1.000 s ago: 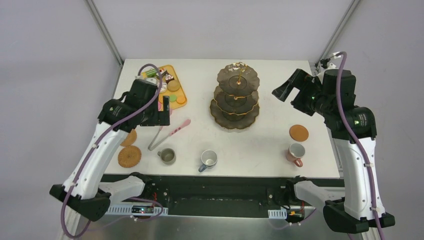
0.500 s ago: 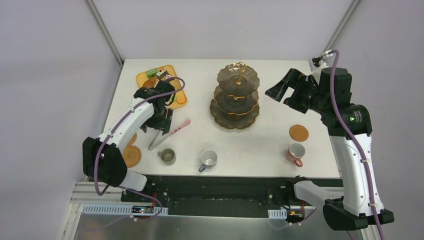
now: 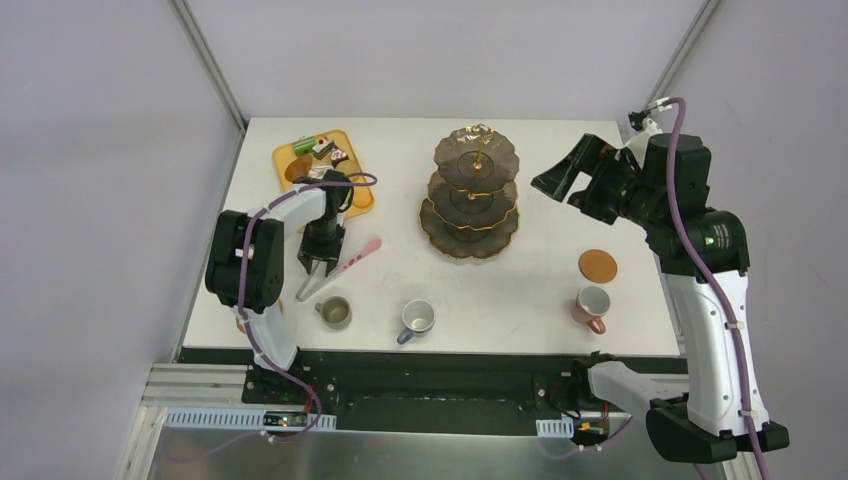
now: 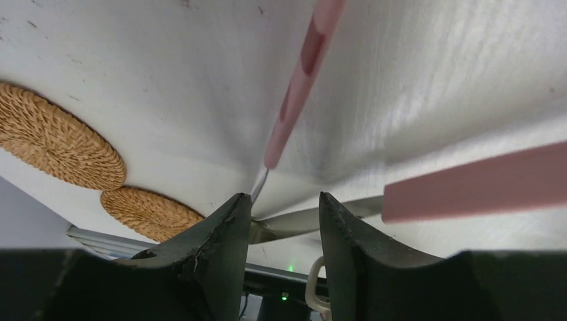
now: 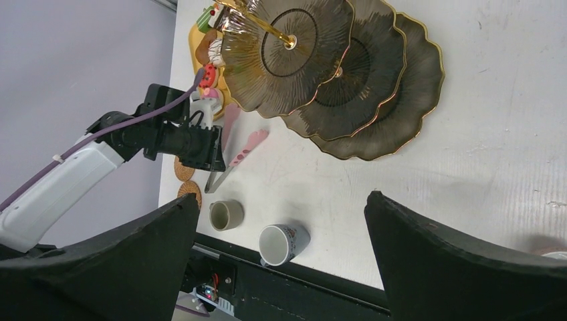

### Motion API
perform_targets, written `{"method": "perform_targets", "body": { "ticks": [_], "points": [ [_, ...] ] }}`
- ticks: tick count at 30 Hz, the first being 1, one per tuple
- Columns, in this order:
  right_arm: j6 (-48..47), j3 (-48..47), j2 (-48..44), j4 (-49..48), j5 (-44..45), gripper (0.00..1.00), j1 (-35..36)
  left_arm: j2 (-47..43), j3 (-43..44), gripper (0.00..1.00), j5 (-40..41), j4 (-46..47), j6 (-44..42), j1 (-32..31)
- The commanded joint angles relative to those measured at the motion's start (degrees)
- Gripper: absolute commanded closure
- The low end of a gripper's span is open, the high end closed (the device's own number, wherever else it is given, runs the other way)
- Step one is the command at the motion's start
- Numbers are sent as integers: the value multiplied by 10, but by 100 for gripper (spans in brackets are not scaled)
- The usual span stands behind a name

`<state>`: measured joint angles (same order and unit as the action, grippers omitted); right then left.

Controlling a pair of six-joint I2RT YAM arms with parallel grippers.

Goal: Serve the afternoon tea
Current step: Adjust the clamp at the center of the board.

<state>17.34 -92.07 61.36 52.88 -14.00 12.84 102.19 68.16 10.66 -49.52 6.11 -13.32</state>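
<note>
The left wrist view shows left tool [image 4: 284, 204] straddling tongs [image 4: 294, 93], grip unclear; right tool [image 5: 281, 196] gapes.

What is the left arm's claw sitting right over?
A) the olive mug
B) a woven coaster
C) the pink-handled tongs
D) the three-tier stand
C: the left gripper points down with one finger on each side of the metal end of the pink-handled tongs.
</note>
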Motion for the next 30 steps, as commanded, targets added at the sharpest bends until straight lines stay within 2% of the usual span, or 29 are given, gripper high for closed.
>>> {"method": "perform_targets", "body": {
  "ticks": [1,8,14,19,27,30],
  "points": [
    [-3,-25,-8,-19,-3,1,-3,24,11,59,-22,32,-11,6],
    [0,-25,-12,-17,-2,1,-3,67,25,74,-47,56,2,0],
    [6,-21,-8,-24,0,1,-2,112,99,88,-58,52,24,-26],
    [9,-23,-2,-25,-1,1,-3,148,157,89,-62,48,24,-57],
    [12,-27,0,-21,10,1,-3,227,238,100,-60,23,62,-59],
    [15,-27,2,-17,12,1,-3,244,266,100,-74,18,93,-59]
  ]
}}
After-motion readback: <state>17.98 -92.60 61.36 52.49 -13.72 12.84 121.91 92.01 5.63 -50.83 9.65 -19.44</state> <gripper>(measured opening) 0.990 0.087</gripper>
